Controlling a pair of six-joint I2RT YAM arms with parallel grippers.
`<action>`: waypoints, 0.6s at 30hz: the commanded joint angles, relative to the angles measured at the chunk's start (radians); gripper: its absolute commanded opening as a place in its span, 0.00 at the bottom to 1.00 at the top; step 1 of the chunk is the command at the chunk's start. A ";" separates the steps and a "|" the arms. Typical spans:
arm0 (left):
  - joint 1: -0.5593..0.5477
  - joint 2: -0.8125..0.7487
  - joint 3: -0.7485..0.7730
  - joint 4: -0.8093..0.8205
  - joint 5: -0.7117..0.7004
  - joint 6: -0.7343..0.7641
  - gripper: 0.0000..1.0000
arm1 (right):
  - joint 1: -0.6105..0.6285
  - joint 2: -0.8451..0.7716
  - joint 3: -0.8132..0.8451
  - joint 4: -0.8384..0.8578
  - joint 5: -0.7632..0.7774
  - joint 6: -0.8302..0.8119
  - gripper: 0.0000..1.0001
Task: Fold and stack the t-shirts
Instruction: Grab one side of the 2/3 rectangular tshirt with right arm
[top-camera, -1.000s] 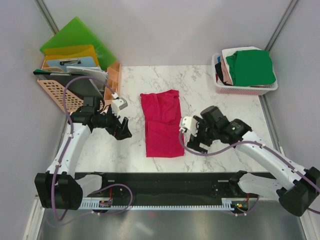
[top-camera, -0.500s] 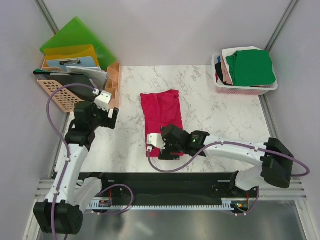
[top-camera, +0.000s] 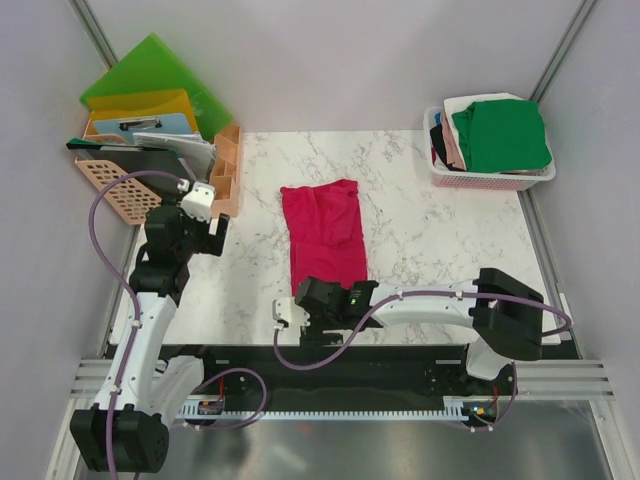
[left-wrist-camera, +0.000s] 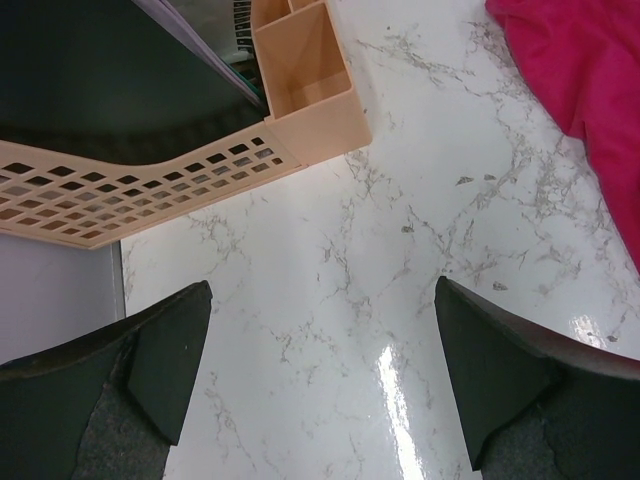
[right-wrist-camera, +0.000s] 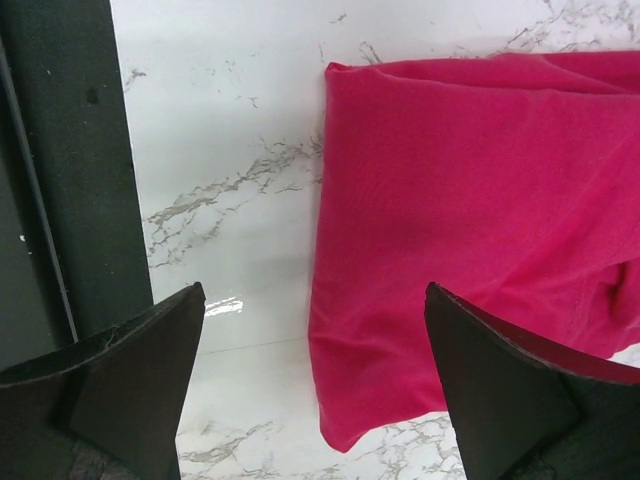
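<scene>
Both jaws wide, empty
We see right gripper (right-wrist-camera: 312, 298) above near corner of crimson t-shirt (top-camera: 325, 240), left gripper (left-wrist-camera: 322, 285) over marble table (top-camera: 430, 230)

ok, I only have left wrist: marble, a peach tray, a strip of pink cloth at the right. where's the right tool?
Observer: The right tool is down over the near edge of the crimson-pink t-shirt, open and holding nothing. In its wrist view that edge lies flat on the marble table.
Operator: and the other shirts?
Observer: They are in a pink basket at the far right corner. A green t-shirt is on top, with white, beige-pink and black cloth beside it.
</scene>
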 joint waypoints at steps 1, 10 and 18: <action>0.009 -0.001 0.006 0.050 -0.011 0.027 1.00 | -0.002 0.009 -0.017 0.043 -0.021 0.025 0.98; 0.009 0.006 0.006 0.049 -0.008 0.045 1.00 | -0.028 0.057 -0.084 0.124 -0.033 0.028 0.98; 0.009 -0.003 0.003 0.044 0.003 0.051 1.00 | -0.102 0.107 -0.100 0.167 -0.044 0.004 0.98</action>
